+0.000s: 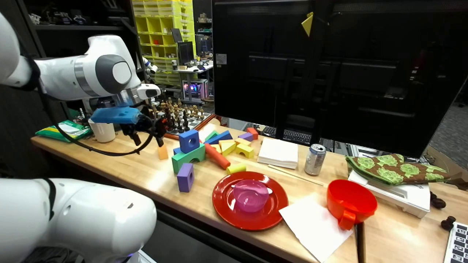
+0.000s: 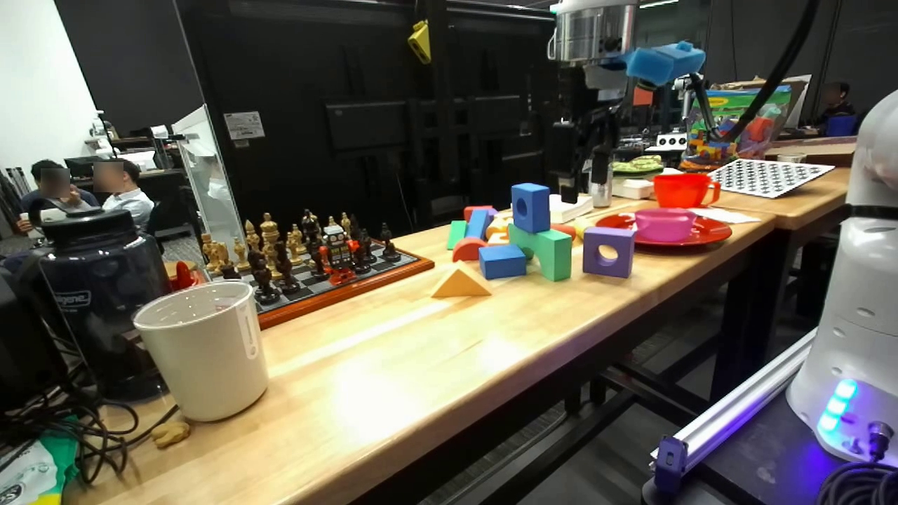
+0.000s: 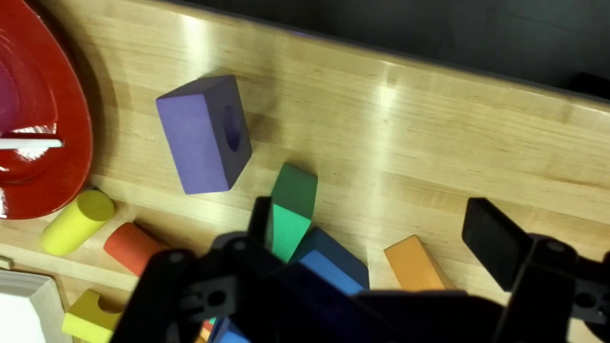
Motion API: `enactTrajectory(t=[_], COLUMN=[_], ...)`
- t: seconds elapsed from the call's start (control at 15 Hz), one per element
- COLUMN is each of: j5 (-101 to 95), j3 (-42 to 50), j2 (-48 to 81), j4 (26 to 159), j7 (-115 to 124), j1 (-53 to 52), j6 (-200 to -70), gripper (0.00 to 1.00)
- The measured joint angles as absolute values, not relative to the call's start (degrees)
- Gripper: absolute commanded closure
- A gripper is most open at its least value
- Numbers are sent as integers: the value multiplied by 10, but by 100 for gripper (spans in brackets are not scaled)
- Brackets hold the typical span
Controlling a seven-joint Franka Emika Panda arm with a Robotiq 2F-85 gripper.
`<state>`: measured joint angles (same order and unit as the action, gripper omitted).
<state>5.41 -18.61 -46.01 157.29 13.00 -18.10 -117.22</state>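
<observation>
In the wrist view the black end effector (image 3: 379, 232) blocks much of the block pile: just one end of the green arch (image 3: 290, 231) and part of a blue piece (image 3: 336, 267) show past it, and the orange block (image 3: 413, 266) is partly covered too. Which blue block that piece belongs to cannot be told. The red plate (image 3: 71, 119) and pink bowl (image 3: 5, 100) are cut off there. In an exterior view the dark fingers (image 2: 570, 179) blend into the black screen (image 2: 295, 84). In an exterior view the arch hides nearly all of the plain blue block (image 1: 177, 150).

The end effector's fingers stand spread wide apart above the desk (image 2: 337, 351); the arch and the orange block are the nearest things below, set back from the desk's front edge.

The arch stands upright, its curved opening downward, and carries a squarish holed blue block (image 1: 185, 142). The orange block is a smooth triangle resting on its long side. The purple block (image 1: 182, 179), pierced by a round hole, stands just beside the arch, closer to the front edge. The red cylinder (image 1: 217, 156) and yellow arch (image 1: 246, 149) lie farther toward the back edge.
</observation>
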Motion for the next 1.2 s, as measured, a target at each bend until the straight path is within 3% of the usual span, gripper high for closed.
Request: enactTrajectory(t=[1.2], j5=[-46], j3=[-138], j2=[-451], j4=[1592], j7=[51], j1=[-124], j6=[-1172], gripper=[0])
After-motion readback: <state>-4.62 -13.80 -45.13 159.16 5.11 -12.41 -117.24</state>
